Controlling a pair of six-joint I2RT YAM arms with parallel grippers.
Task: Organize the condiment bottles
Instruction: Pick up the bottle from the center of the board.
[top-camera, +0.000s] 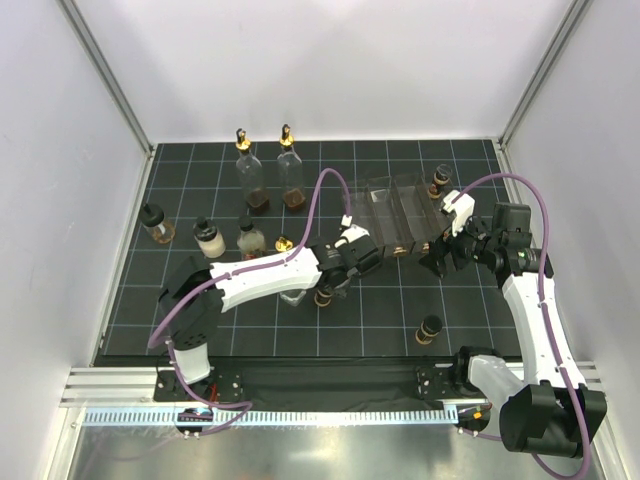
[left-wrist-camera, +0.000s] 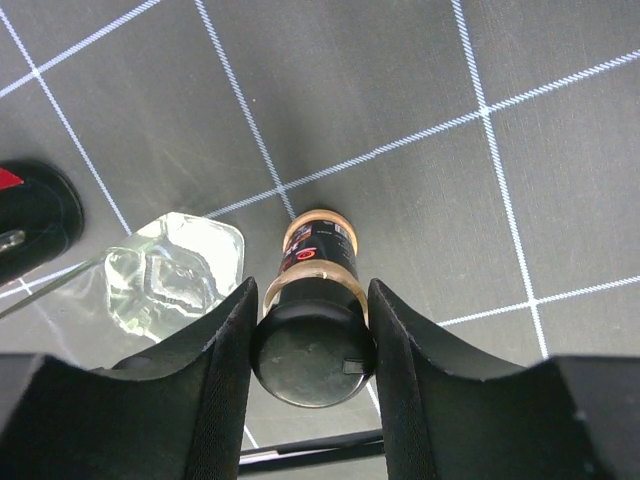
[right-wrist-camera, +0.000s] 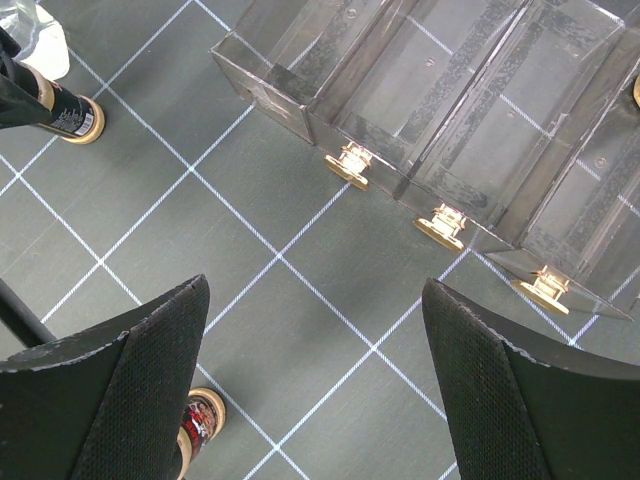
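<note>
Nearest me, a small dark black-capped bottle stands alone on the black gridded surface. Further in, my left hand is clamped on the cap of a second small dark bottle, upright, just beside a clear glass bottle base. My right hand hangs spread and empty before the clear plastic divided rack. Risk: cap-only grip, so on lifting the bottle could swing or slip and clip the glass.

Tall clear bottle and twin stand upright left of the rack; small dark bottle, nearer it, clamped between left fingers.
</note>
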